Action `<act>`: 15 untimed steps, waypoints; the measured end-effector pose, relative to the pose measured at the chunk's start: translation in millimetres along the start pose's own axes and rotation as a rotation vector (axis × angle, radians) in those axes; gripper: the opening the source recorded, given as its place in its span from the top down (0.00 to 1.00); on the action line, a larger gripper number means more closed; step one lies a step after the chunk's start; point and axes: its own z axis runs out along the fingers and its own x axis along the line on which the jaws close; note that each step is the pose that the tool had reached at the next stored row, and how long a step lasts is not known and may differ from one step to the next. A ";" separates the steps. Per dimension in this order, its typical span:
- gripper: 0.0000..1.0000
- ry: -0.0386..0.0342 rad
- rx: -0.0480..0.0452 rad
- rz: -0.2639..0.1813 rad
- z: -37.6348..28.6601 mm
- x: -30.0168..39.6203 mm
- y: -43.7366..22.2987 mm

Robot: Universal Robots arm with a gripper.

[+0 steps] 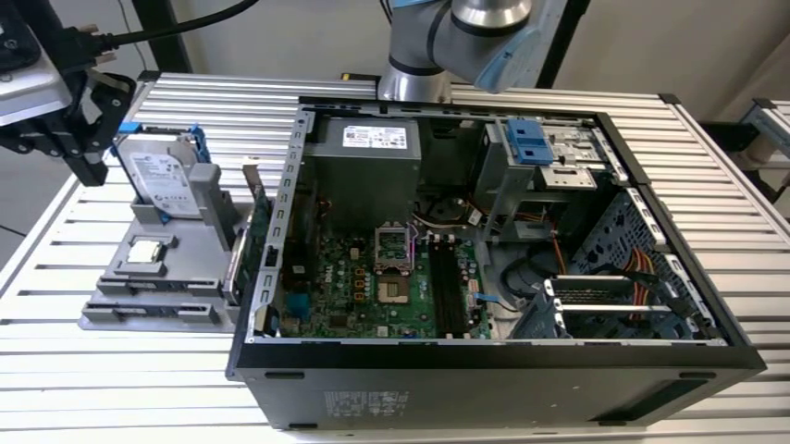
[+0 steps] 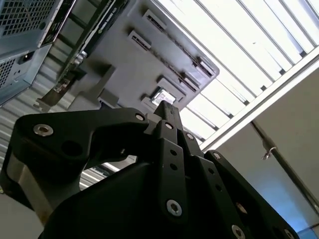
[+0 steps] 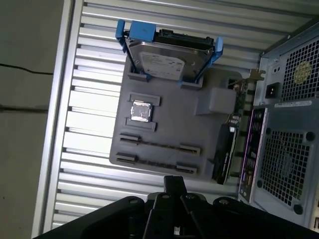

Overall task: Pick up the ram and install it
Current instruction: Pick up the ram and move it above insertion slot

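The ram (image 3: 159,146) is a thin dark stick standing on edge between two end holders on the grey fixture tray (image 3: 172,127); a second thin stick (image 3: 155,163) sits in the row beside it. My gripper (image 3: 174,185) hangs above the tray's edge nearest those rows, fingers together with nothing between them. In the second wrist view the gripper (image 2: 167,110) points at the tray from the same side. In the exterior view the gripper (image 1: 89,174) is at the far left, above and behind the tray (image 1: 124,287), beside the open computer case (image 1: 494,356).
A hard drive (image 1: 163,180) in a blue bracket stands upright at the tray's back, and a small silver processor chip (image 3: 140,111) lies in its middle. A green card (image 3: 227,149) stands on edge between tray and case. The motherboard (image 1: 370,287) lies open inside the case.
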 end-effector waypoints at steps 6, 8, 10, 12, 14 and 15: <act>1.00 0.0017 -0.0003 -0.037 0.0 0.0 0.0; 1.00 0.0024 -0.0004 -0.051 0.0 0.0 0.0; 1.00 0.0031 -0.0005 -0.066 0.0 0.0 0.0; 1.00 0.0039 -0.0006 -0.082 0.0 0.0 0.0; 1.00 0.0048 -0.0006 -0.098 0.0 0.0 0.0; 1.00 0.0050 -0.0007 -0.105 0.0 0.0 0.0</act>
